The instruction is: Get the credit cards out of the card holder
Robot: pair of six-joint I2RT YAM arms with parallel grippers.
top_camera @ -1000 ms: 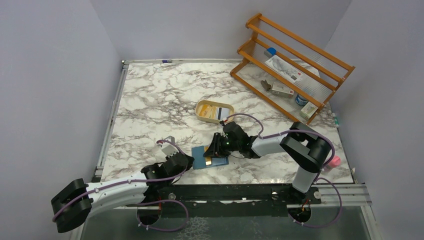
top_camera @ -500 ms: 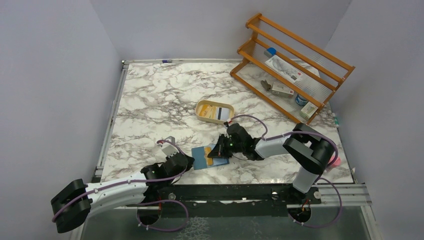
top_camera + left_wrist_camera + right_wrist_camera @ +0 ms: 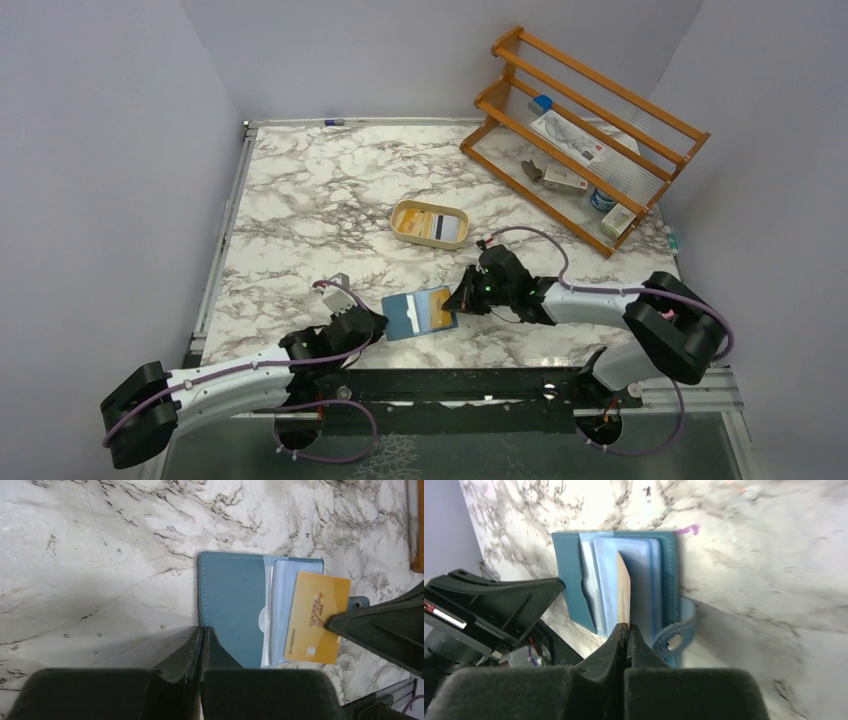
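Our right gripper clamps a yellow card clear of the card holder, open on the table, its cover pinched by our left gripper. Other cards lie in the tan dish; we cannot see any left inside.

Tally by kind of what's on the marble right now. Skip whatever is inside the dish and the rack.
card holder: 1, lying open
yellow card: 1, pinched in the right gripper, fully out of the holder
tan dish: 1
wooden rack: 1
Total: 4
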